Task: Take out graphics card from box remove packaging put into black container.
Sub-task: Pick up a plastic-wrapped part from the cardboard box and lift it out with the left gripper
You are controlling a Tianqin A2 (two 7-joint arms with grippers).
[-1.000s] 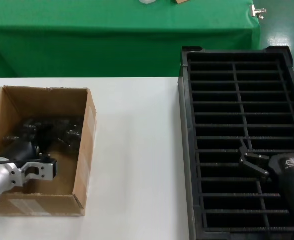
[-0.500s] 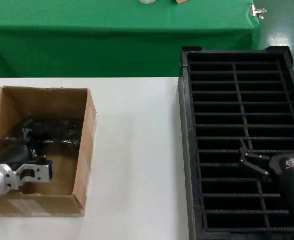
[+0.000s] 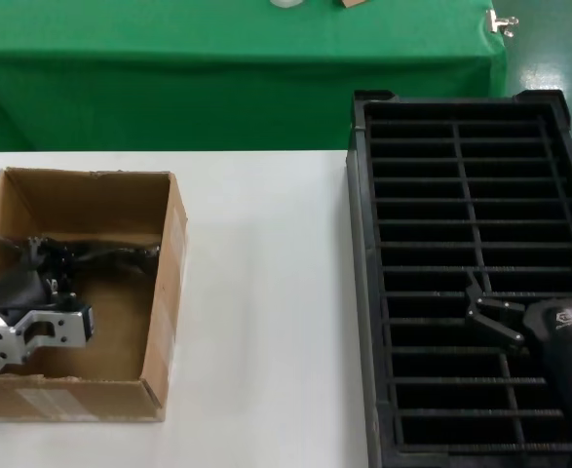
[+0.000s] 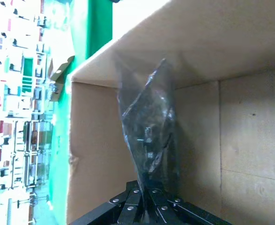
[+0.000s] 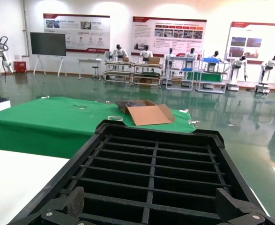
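Note:
The brown cardboard box [image 3: 164,283] stands at the table's left. My left gripper [image 3: 47,275] is inside it, shut on the end of the crinkly grey-blue packaging [image 3: 105,252], which hangs lifted off the box floor. In the left wrist view the packaging [image 4: 149,136] rises from my closed fingers [image 4: 137,202] in front of the box wall [image 4: 95,140]; whether the graphics card is inside it is not clearly seen. The black container [image 3: 461,195] stands at the right. My right gripper [image 3: 529,302] hovers open over its near slots [image 5: 151,173], empty.
A green-draped table [image 3: 237,68] runs along the back, with an open cardboard box [image 5: 146,113] on it in the right wrist view. White tabletop [image 3: 266,292] lies between the box and the black container.
My left gripper has risen, lifting the packaging off the floor; the bag now hangs as a narrow strip. The right arm has not moved.

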